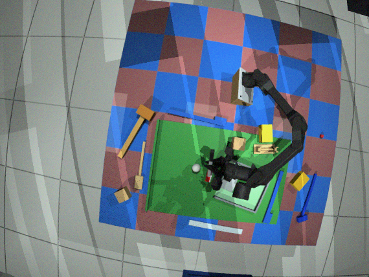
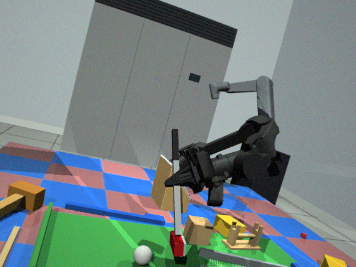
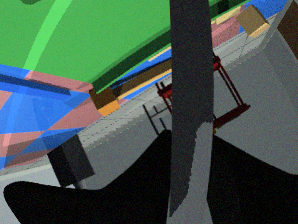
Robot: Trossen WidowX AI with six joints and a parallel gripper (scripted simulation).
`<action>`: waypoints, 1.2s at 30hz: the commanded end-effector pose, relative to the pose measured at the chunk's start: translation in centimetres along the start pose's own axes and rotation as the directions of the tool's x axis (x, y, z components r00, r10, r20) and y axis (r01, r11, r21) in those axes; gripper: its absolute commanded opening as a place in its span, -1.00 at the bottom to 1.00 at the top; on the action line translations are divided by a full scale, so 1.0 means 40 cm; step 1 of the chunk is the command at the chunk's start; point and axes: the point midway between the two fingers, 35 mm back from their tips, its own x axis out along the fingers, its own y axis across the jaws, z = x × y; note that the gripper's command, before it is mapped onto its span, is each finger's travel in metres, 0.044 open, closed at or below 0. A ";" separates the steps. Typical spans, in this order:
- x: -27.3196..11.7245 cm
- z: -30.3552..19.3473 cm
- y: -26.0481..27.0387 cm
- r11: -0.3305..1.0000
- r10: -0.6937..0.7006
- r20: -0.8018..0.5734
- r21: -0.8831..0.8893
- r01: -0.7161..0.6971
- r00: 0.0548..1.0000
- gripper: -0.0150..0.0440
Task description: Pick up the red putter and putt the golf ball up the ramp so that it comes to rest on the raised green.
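My gripper (image 1: 210,164) (image 2: 175,181) is shut on the shaft of the red putter (image 1: 208,178) (image 2: 178,244) (image 3: 191,65). The putter hangs nearly upright with its red head low over the green mat (image 1: 175,145) (image 2: 81,231); whether it touches the mat is unclear. The white golf ball (image 1: 196,167) (image 2: 143,255) lies on the mat, a short gap to the left of the head. The raised green (image 1: 256,195), with a grey rim, is to the right of the head, partly hidden under the arm. The grey ramp (image 1: 228,185) shows at its left side.
A tan block (image 1: 239,143) (image 2: 198,231), a wooden stand (image 1: 265,149) (image 2: 243,244) and a yellow block (image 1: 266,133) (image 2: 229,225) are behind the raised green. A blue bar (image 1: 273,197) lies to its right. An orange mallet (image 1: 145,112) (image 2: 26,193) lies beyond the mat's left edge.
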 end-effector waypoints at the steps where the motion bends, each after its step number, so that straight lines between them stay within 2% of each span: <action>1: 0.048 -0.037 -0.027 1.000 -0.006 -0.078 0.026 0.008 0.997 -0.49; 10: 0.157 -0.118 -0.059 0.998 0.010 -0.239 0.058 0.004 0.971 -0.49; 36: 0.221 -0.020 -0.002 0.998 0.011 -0.240 0.059 0.003 0.971 -0.49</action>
